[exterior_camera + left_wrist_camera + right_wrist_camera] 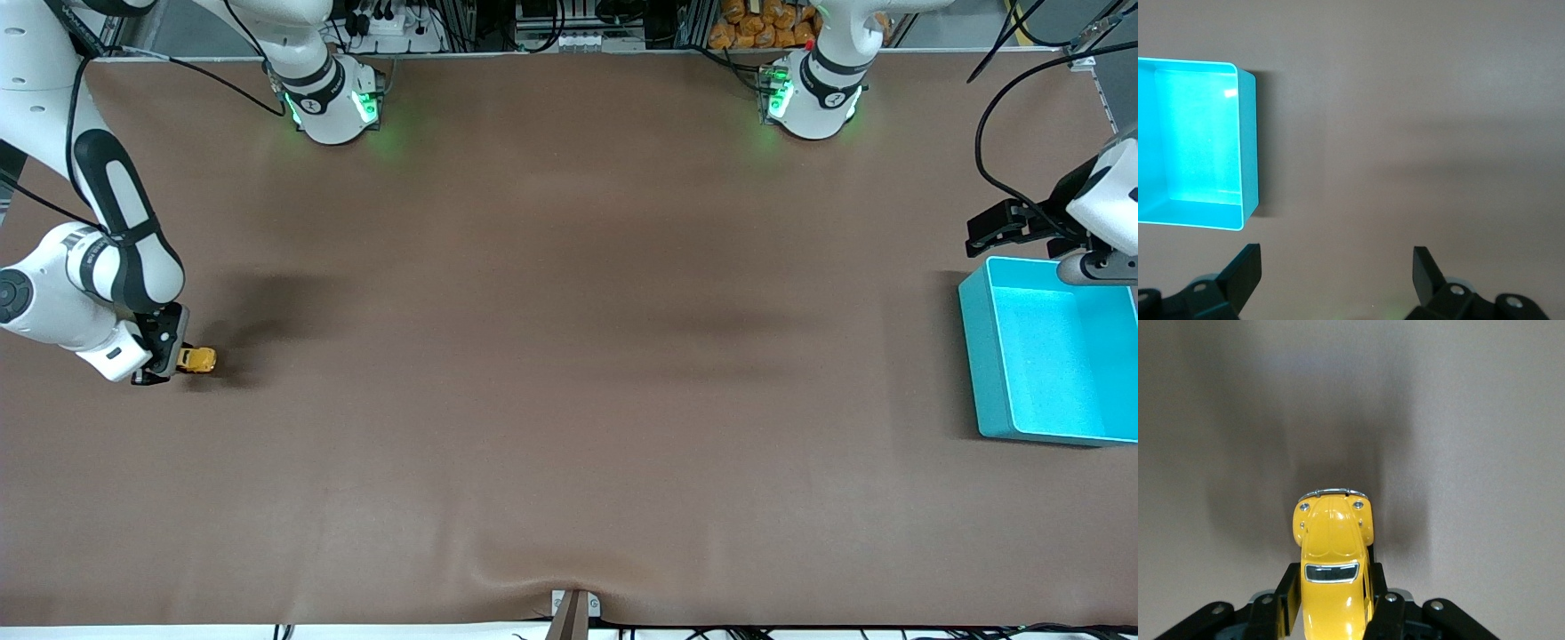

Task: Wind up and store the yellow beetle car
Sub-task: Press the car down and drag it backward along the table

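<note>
The yellow beetle car (pixel 196 359) is a tiny glossy toy at the right arm's end of the table. My right gripper (pixel 164 359) is shut on its sides, low at the brown table. In the right wrist view the car (pixel 1332 567) sits between the two black fingers (pixel 1289 597), its rounded nose pointing away from the wrist. My left gripper (pixel 1000 227) is open and empty, up over the table beside the turquoise bin (pixel 982 356). The left wrist view shows its spread fingertips (pixel 1245 270) and the bin (pixel 1248 153), which is empty.
The brown mat (pixel 569 356) covers the whole table. The two arm bases (pixel 333 102) stand along the edge farthest from the front camera. A small clamp (pixel 573 612) sits at the nearest edge.
</note>
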Action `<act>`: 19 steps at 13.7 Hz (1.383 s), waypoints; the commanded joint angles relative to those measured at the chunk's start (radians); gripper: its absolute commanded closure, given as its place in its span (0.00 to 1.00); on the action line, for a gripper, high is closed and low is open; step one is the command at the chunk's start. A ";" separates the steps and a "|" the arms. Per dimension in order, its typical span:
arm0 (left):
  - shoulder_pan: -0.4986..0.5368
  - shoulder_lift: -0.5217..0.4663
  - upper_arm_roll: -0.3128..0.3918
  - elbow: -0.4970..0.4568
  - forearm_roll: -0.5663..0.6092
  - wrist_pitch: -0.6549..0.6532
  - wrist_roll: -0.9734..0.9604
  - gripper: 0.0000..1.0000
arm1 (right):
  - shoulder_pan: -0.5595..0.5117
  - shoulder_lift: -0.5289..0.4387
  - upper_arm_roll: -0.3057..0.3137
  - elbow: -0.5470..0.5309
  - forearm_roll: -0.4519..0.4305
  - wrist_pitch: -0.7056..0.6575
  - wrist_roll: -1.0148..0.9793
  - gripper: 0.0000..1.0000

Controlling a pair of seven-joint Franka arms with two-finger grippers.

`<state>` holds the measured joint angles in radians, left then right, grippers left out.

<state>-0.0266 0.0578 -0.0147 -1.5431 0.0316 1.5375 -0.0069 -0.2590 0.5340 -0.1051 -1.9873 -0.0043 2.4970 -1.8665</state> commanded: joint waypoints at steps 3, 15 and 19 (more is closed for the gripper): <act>0.002 0.002 -0.001 0.009 -0.007 -0.007 -0.018 0.00 | -0.051 0.049 0.012 0.051 0.001 0.002 -0.065 0.74; 0.002 0.000 -0.001 0.009 -0.007 -0.007 -0.018 0.00 | -0.071 0.063 0.010 0.100 0.003 -0.056 -0.077 0.00; 0.002 0.000 -0.001 0.009 -0.007 -0.007 -0.018 0.00 | -0.074 0.064 0.010 0.151 0.006 -0.145 -0.072 0.00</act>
<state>-0.0266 0.0578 -0.0147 -1.5431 0.0316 1.5375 -0.0069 -0.3099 0.5812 -0.1080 -1.8812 -0.0043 2.3891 -1.9186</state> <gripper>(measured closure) 0.000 0.004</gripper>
